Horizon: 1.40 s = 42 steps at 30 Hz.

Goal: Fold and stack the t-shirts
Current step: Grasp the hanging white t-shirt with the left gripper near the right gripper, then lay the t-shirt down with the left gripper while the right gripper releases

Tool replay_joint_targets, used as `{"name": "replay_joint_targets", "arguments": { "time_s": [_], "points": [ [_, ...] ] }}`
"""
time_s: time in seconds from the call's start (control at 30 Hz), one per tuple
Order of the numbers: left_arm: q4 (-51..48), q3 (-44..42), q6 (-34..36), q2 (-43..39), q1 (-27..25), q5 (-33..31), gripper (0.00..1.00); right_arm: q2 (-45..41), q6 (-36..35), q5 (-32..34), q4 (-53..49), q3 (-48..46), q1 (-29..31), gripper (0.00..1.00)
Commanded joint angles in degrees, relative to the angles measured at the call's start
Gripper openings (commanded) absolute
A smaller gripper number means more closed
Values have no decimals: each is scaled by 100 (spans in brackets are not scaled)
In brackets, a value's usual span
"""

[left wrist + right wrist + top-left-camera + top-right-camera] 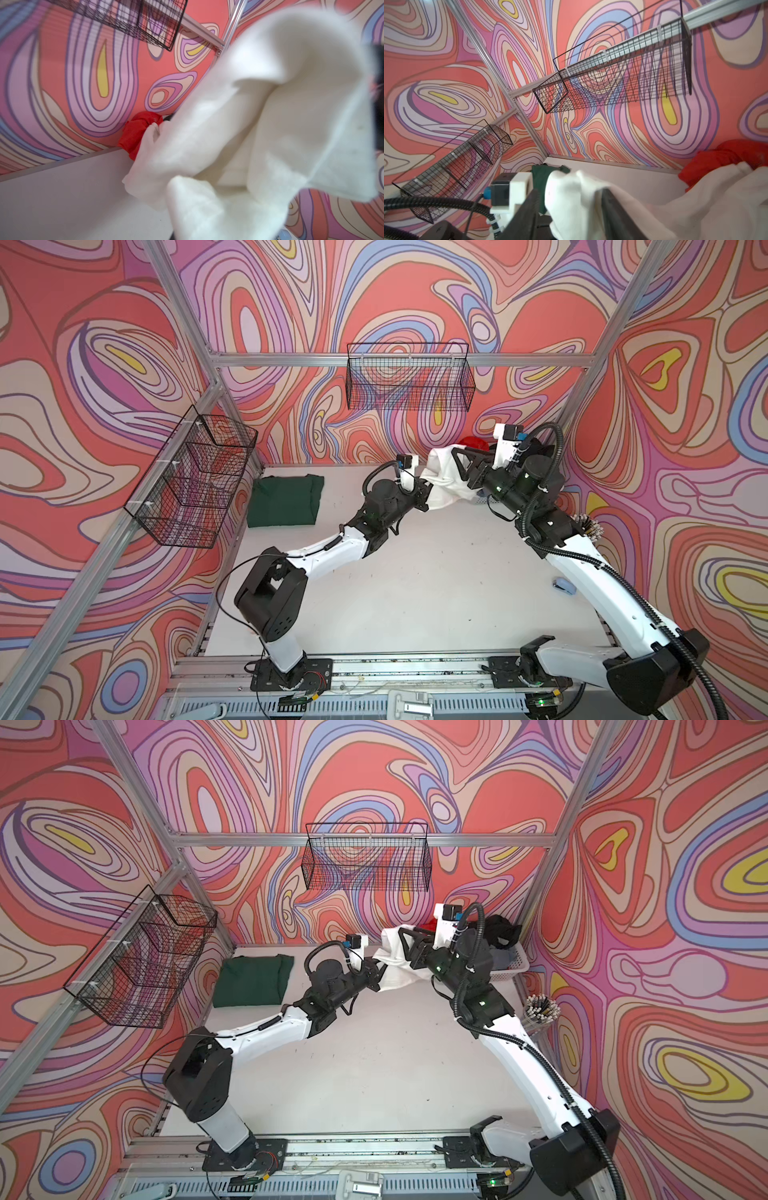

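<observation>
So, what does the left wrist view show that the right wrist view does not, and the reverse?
Only the left wrist view shows the lower folds of the white t-shirt hanging loose. Only the right wrist view shows the dark green t-shirt, the side wire basket, and the open right pincer with white cloth between its fingers. Both show the white t-shirt, the red t-shirt, the back wire basket and the table.

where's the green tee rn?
In both top views the dark green t-shirt lies folded at the far-left corner of the table, near the wire basket hung on the left wall.
</observation>
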Motion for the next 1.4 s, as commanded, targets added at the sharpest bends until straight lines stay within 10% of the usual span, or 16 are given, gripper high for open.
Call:
{"name": "replay_joint_targets", "arguments": {
  "time_s": [0.0,0.1,0.43,1.37],
  "points": [
    [-489,-146,603,-857,-21,-1270,0,-185,3,644,-45,-278,35,84],
    [-938,-212,867,-1483,-22,-2088,0,-234,16,1305,-240,-469,39,97],
    [-1356,-306,1248,-2473,-22,-2630,0,452,38,3688,-1955,-98,28,98],
    [-1400,-949,2571,-3671,-27,-4667,0,1497,580,1902,-2001,-901,34,98]
  ]
}}
